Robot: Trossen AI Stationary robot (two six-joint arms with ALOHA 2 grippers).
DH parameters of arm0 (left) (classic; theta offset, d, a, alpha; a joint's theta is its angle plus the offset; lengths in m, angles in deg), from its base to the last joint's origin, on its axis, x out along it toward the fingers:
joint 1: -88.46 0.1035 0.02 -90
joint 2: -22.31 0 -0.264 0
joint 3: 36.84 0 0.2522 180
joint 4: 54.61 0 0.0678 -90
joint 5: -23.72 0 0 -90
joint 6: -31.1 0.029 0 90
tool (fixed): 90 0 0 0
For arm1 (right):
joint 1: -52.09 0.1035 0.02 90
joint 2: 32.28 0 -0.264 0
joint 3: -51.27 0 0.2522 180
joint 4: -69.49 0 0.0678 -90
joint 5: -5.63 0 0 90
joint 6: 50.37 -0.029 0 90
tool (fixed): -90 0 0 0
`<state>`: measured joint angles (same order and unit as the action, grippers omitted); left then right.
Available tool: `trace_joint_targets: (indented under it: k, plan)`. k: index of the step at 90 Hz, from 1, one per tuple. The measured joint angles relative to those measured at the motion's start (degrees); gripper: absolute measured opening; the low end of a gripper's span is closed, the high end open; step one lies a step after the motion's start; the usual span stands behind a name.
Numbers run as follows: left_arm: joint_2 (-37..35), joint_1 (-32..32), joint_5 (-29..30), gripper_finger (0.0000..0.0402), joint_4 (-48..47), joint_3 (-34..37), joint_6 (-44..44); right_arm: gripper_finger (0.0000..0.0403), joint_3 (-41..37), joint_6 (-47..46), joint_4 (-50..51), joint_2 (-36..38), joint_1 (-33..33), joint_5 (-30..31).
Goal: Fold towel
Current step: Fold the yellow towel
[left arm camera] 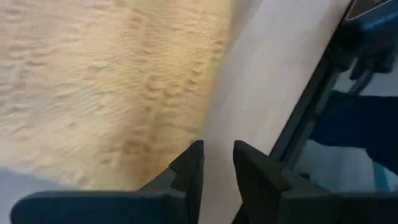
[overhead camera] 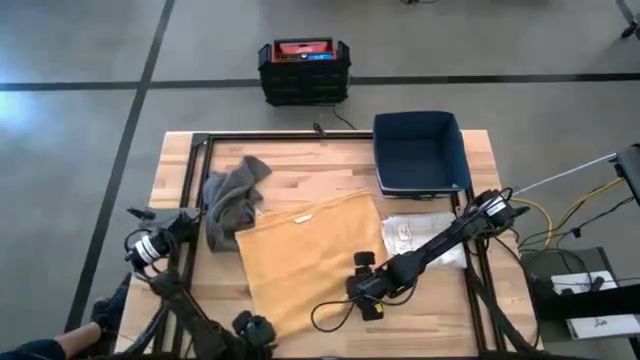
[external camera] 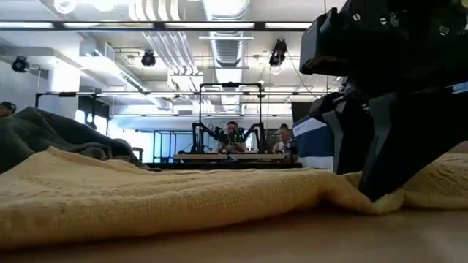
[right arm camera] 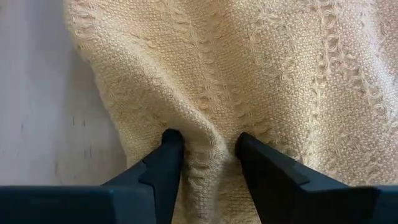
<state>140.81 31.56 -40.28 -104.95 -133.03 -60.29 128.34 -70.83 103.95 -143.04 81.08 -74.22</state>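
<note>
A yellow towel lies spread out flat on the wooden table, near the middle and toward the front. The right claw is down at the towel's front right edge. The left claw is at the front edge of the table, just past the towel's front left edge.

The right wrist view shows what the high view cannot. The right claw's 2 dark fingers press down into the towel, and a bump of cloth is squeezed up between them. The fingers are a little way apart, with the fold of towel pinched in the gap. Bare table shows beside the towel's edge.

The low view looks flat across the table. There the towel looks like a low yellow hill, and the right claw stands on it where the cloth dips and wrinkles. Far behind, people sit at another table in the room.

The left wrist view shows the left claw with its 2 fingers close together and only a thin gap between them. Nothing is in that gap. The claw is over bare wood, right beside the towel's edge.

The high view also shows a gray cloth bunched up at the towel's back left corner, touching it. A blue bin sits at the back right of the table, and a clear plastic bag lies between the bin and the right arm. A black crate stands on the floor behind the table.
</note>
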Motion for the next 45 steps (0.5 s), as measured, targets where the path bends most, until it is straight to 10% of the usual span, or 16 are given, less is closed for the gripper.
trace_joint_targets:
  k: [45]
  plan:
    - [0.6,-2.7,-12.0,0.0074,-10.2,-0.4,-6.5,0.0114,0.0,0.5,4.4,0.2,-0.2,0.8]
